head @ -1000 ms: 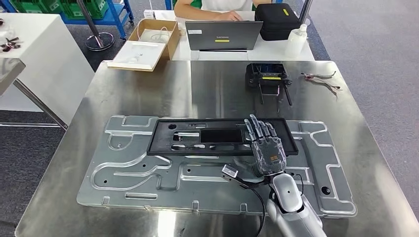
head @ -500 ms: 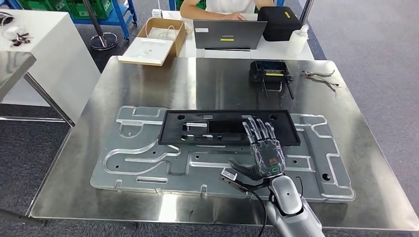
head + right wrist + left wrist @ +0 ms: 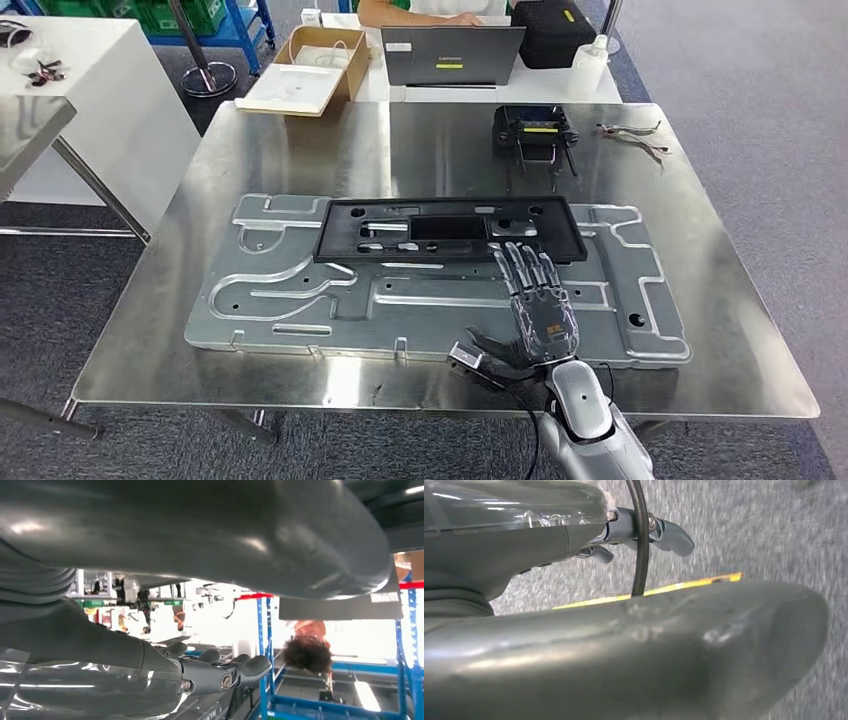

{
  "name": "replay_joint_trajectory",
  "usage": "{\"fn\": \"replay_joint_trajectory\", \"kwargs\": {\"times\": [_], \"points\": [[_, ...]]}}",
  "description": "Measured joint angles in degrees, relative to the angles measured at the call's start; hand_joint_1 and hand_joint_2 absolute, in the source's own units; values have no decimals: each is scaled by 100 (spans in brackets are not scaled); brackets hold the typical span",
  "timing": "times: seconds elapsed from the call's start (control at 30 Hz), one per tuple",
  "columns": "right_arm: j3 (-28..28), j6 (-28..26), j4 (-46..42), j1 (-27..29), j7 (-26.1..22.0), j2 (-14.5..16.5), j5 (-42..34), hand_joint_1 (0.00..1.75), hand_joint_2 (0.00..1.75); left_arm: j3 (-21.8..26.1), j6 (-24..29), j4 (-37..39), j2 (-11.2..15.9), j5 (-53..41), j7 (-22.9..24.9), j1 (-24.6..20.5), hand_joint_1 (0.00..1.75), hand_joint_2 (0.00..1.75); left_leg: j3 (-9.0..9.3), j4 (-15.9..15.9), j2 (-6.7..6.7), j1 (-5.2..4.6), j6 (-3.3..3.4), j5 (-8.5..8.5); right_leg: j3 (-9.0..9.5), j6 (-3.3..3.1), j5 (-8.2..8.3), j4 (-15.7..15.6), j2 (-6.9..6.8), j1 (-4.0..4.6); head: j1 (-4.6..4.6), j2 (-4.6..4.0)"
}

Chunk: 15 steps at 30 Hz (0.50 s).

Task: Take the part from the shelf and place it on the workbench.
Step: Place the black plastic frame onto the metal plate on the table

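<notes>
1. My right hand (image 3: 540, 300) is flat and open over the grey metal plate (image 3: 300, 300), fingers straight and spread, holding nothing.
2. The black part (image 3: 450, 229) lies on that plate on the steel workbench (image 3: 290, 150), just past my fingertips (image 3: 515, 255); I can't tell if they touch it.
3. My left hand (image 3: 639, 530) hangs over grey floor, fingers loosely extended, nothing in it.
4. At the workbench's far edge: a black controller (image 3: 535, 130) and a laptop (image 3: 452, 55).
</notes>
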Motion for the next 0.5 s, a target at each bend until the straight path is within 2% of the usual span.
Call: {"fn": "replay_joint_trajectory", "kwargs": {"times": [0.07,0.1,0.13,0.17,0.2,0.23,0.27,0.3,0.33,0.37,0.43,0.47,0.5], "points": [[0,-1,2,10,-8,12,1,0,0,1,-2,0,-8,1,2,5,0,0,-176,548,-10,19,-50,-522,-128,-54,122,-22,-12,-13,-1,0],[0,-3,5,19,-10,15,1,0,0,2,-1,0,-9,2,3,6,0,0,-264,917,-10,31,-73,-769,-210,-61,182,-18,-16,-11,0,0],[0,-7,10,34,-11,18,1,0,0,2,1,0,-9,2,4,6,0,0,-305,1220,-9,41,-95,-897,-295,-54,244,-12,-19,-9,-1,0],[0,-12,15,50,-11,18,0,0,0,3,3,0,-9,2,6,7,0,0,-277,1379,-9,49,-110,-896,-381,-45,304,-4,-22,-8,-1,0],[0,-19,19,68,-11,19,0,0,0,3,7,0,-10,2,8,7,0,0,-157,1368,-8,56,-120,-785,-475,-31,368,9,-23,-10,-1,0],[0,-26,21,84,-11,19,0,0,0,3,10,0,-10,2,9,6,0,0,70,1131,-8,62,-120,-614,-561,-14,427,26,-23,-12,-2,0],[0,-33,20,93,-11,19,-1,0,0,3,12,0,-10,3,9,0,0,0,371,738,-10,66,-113,-513,-635,10,479,51,-22,-14,-2,0],[0,-42,18,101,-11,20,-2,0,0,3,14,0,-10,4,8,-8,0,0,684,286,-14,57,-96,-494,-698,39,527,79,-20,-10,-2,0],[0,-51,16,109,-10,20,-5,0,0,5,15,0,-10,4,6,-15,0,0,900,-57,-21,45,-68,-531,-732,74,576,94,-20,-4,-2,0],[0,-66,14,120,-10,21,-11,0,0,8,15,0,-12,5,3,-20,0,0,1023,-271,-27,28,-36,-591,-746,110,623,96,-20,0,-1,0],[-6,-108,13,168,-10,28,-33,0,0,21,17,0,-15,7,1,-11,0,0,1004,-341,-27,14,51,-551,-747,186,718,66,-18,1,-1,0],[-20,-132,12,205,-8,32,-50,0,0,29,18,0,-20,7,1,-9,0,0,967,-349,-12,20,100,-494,-771,218,686,84,-11,-8,0,0],[-43,-154,8,249,-4,35,-71,0,0,36,20,0,-24,9,2,-7,0,0,909,-358,3,28,159,-423,-821,245,542,178,-4,-17,0,0]]}}
